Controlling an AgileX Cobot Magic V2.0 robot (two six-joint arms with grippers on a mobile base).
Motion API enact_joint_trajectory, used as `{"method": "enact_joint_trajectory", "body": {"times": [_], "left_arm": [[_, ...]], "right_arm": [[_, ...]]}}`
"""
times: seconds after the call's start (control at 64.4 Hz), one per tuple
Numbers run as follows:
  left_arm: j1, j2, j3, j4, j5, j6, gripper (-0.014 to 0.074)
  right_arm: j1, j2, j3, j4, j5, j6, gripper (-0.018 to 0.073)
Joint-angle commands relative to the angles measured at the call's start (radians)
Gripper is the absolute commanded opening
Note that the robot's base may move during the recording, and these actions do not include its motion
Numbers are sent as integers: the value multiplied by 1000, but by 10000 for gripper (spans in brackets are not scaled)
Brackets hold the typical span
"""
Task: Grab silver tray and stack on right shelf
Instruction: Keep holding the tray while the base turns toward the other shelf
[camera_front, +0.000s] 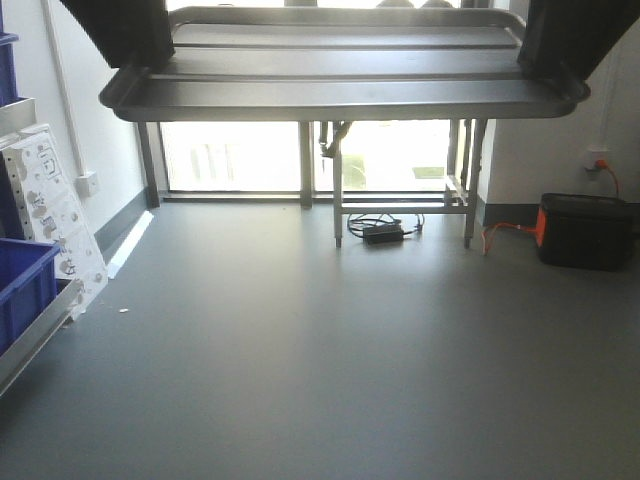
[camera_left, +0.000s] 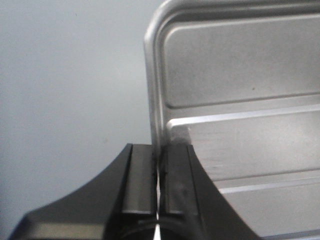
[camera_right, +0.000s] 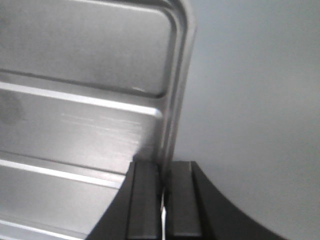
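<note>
Tray (camera_front: 345, 95) aloft; blue bins (camera_front: 20, 285) left, black box (camera_front: 585, 232) right

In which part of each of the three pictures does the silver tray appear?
Front view: the silver tray spans the top.
Left wrist: right side, rim pinched by the left end effector at the bottom.
Right wrist: left side, rim pinched by the right end effector at the bottom.
Shared landmark: the grey floor beyond the tray.

Silver tray (camera_front: 340, 95): shiny steel-grey, parallel ridge lines. Floor (camera_front: 330, 350): plain matte grey. Bins (camera_front: 20, 280): blue. Box (camera_front: 585, 235): black, orange edge.
</note>
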Motion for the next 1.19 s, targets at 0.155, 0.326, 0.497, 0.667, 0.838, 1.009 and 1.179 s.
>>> {"method": "enact_joint_trajectory", "body": {"times": [0.155,0.326,0.497,0.667,0.838,1.009,1.179], "left_arm": [[-15,-39,-31,-5,71,31,-93],[-15,-39,-31,-15,71,31,-93],[-15,-39,-31,-15,71,31,-93],[-15,-39,-31,-17,71,31,-93],[-13,-39,-31,-17,70,31,-93],[-13,-39,-31,-17,70,31,-93],[-13,-39,-31,-19,70,31,-93]], "right_arm": [[1,-33,-30,-17,-65,-25,56],[1,-33,-30,-17,-64,-25,56],[1,-33,-30,-17,-65,-25,56],[1,-33,-30,-17,-66,-25,56],[1,-33,-30,-17,-66,-25,56],[1,-33,-30,-17,-67,-25,56],[1,-33,-30,-17,-67,-25,56]]}}
